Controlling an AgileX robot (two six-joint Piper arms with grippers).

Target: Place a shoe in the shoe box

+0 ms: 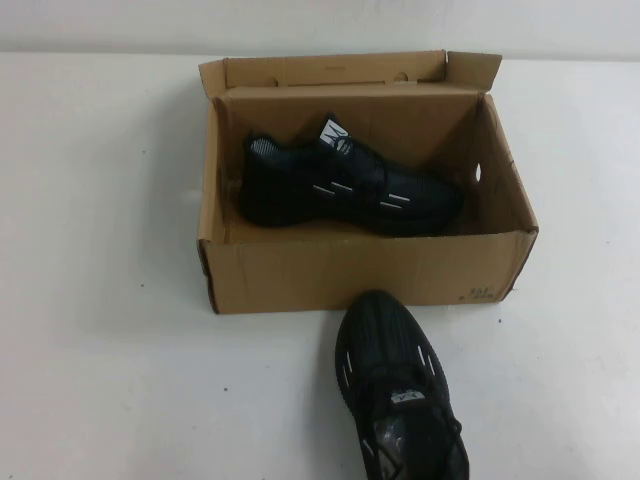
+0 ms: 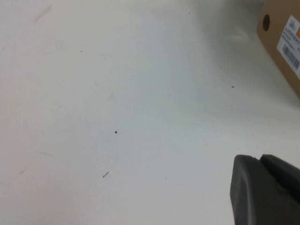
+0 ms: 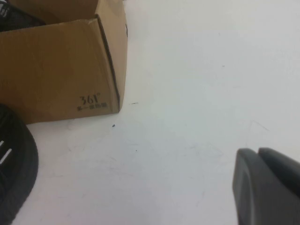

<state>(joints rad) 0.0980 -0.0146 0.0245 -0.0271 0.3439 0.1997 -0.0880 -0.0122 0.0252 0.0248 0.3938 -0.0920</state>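
The brown cardboard shoe box [image 1: 370,270] stands open in the middle of the table, its lid flap up at the back. One black shoe [image 1: 345,185] lies inside it on its side. A second black shoe [image 1: 400,400] stands on the table just in front of the box, toe toward it. Neither arm shows in the high view. My left gripper [image 2: 260,159] is shut over bare table, with a corner of the box [image 2: 281,42] well ahead of it. My right gripper [image 3: 258,152] is shut and empty, away from the box corner [image 3: 56,70] and the outside shoe [image 3: 14,164].
The white table [image 1: 100,250] stretches to both sides of the box. A white barcode label [image 2: 291,44] is stuck on the box's left end wall beside a small round hole.
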